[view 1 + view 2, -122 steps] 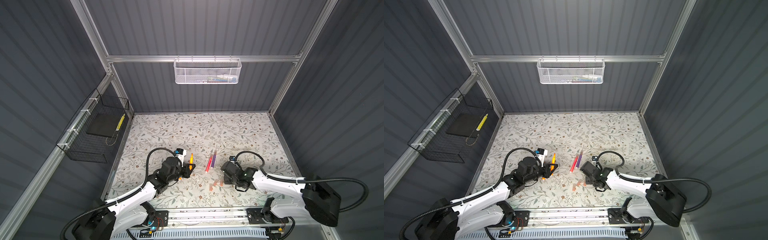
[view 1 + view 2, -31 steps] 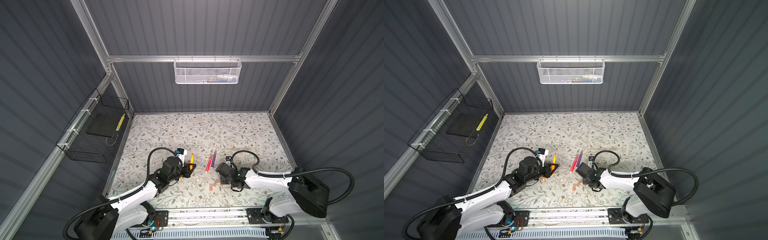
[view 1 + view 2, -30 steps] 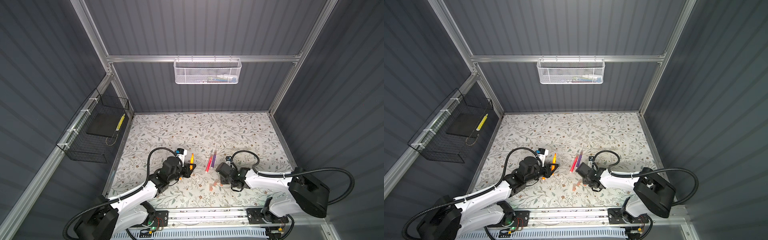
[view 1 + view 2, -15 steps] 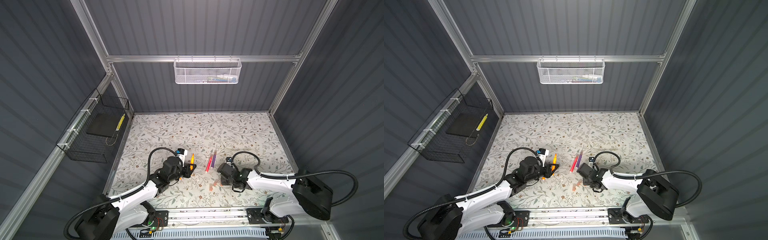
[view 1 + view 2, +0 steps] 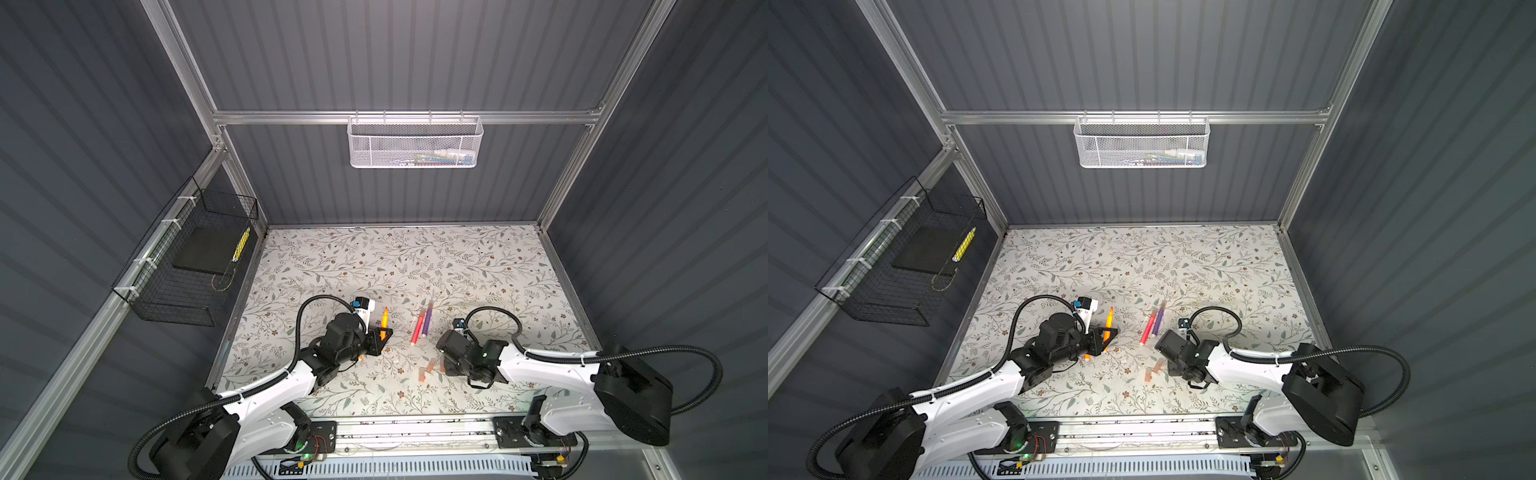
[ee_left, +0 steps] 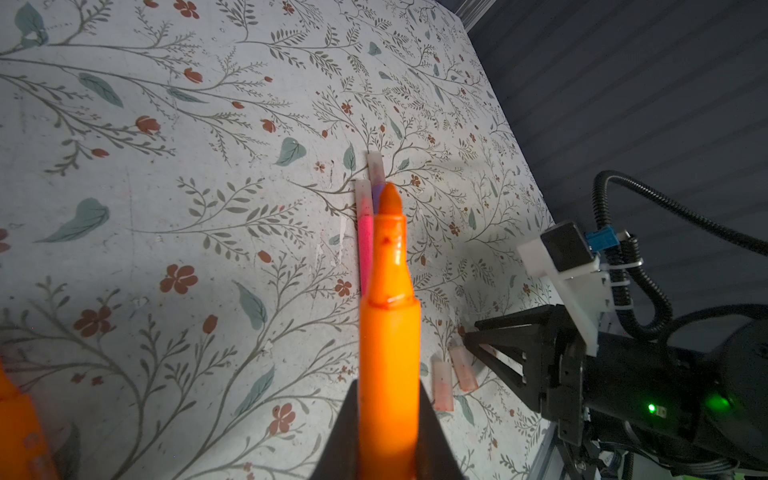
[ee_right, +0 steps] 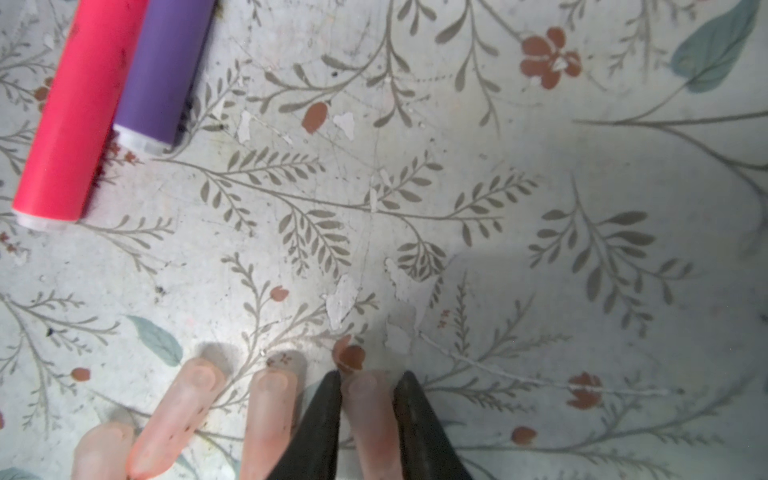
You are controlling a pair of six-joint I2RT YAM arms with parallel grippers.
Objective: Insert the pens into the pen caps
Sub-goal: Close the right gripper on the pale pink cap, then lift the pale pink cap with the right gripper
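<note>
You see a white mesh basket hanging on the back rail with a few small items inside. On the left wall, a black wire basket holds a dark flat slab and a yellow patterned stick. Below lies the floral-print tabletop.

We are looking at a flowered counter carrying a pink pen touching a purple pen, with pale caps lying nearby.
</note>
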